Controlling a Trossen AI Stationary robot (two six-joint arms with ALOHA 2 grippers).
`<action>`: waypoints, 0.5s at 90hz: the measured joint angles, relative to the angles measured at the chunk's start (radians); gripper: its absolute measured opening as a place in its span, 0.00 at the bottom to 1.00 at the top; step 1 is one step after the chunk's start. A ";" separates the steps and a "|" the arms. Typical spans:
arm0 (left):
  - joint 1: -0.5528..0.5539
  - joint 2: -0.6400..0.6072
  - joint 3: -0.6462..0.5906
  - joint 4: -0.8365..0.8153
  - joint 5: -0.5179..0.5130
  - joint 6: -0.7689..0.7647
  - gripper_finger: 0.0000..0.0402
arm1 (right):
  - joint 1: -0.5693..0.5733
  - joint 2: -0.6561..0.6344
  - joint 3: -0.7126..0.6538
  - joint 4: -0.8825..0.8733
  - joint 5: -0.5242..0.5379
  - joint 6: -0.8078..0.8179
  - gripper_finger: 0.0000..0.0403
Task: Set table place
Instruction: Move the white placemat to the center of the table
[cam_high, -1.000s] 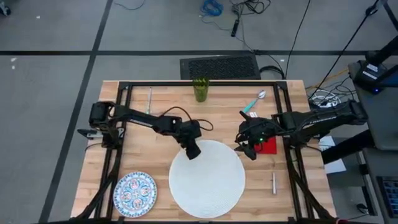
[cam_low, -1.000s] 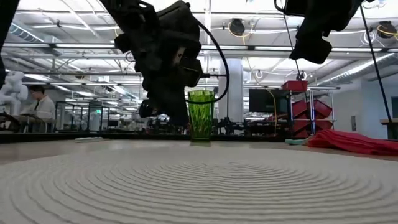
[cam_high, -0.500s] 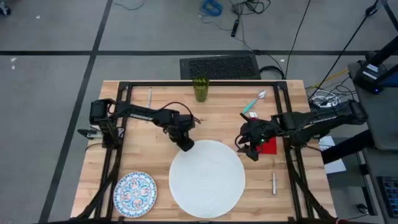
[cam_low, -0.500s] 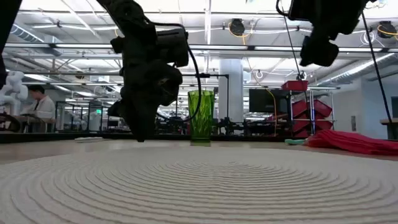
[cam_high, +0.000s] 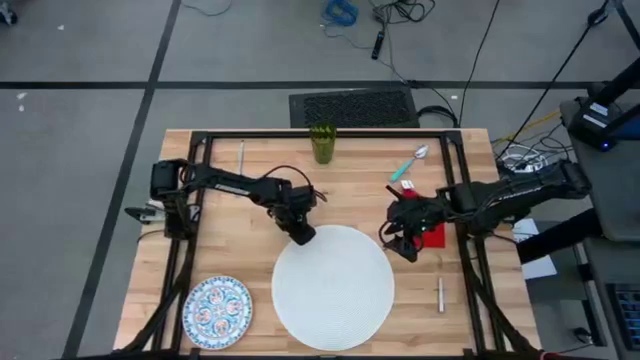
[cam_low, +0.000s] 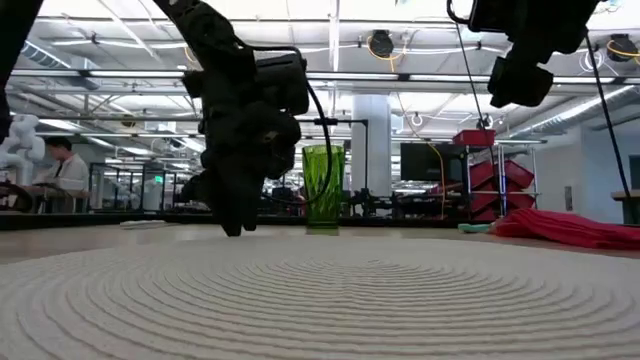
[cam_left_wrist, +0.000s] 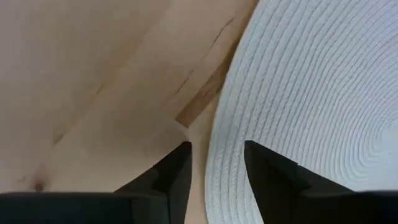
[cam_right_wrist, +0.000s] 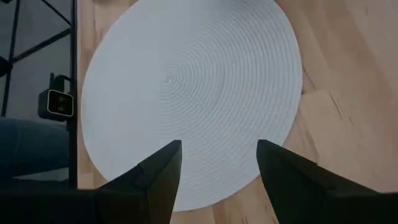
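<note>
A large white round ribbed mat (cam_high: 333, 287) lies flat on the table (cam_high: 240, 250), near the middle of the front. My left gripper (cam_high: 301, 236) is open and low at the mat's far-left rim (cam_left_wrist: 214, 149), one finger over the wood and one over the mat. My right gripper (cam_high: 402, 243) hangs open above the table by the mat's right rim, and the right wrist view shows the mat (cam_right_wrist: 186, 93) below it. A red napkin (cam_high: 432, 234) lies partly under the right arm. The green tumbler (cam_high: 322, 143) stands upright at the far edge. My left gripper points down with its fingers (cam_left_wrist: 176, 171) on either side of the mat's far-left rim. Whether they touch the rim or the table, I cannot tell.
A blue-and-red patterned plate (cam_high: 217, 313) sits at the near left corner. A teal-handled spoon (cam_high: 407, 167) lies at the far right. A small silver piece (cam_high: 440, 294) lies right of the mat, and another (cam_high: 241, 160) at the far left. The black frame rail (cam_high: 190, 240) borders the table.
My left gripper has moved off the mat's far part toward the table's left and come down, so its tips now stand low at the mat's rim. The mat has stayed where it was.
</note>
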 joint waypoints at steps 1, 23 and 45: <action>0.000 0.001 0.000 0.000 0.000 0.000 0.33 | 0.000 0.000 0.000 0.000 0.000 0.000 0.49; -0.001 0.012 0.002 0.008 0.011 -0.003 0.33 | 0.000 0.000 0.000 0.001 0.000 -0.001 0.49; -0.035 0.015 0.001 0.050 0.046 -0.004 0.33 | 0.000 0.000 0.000 0.000 0.002 -0.008 0.49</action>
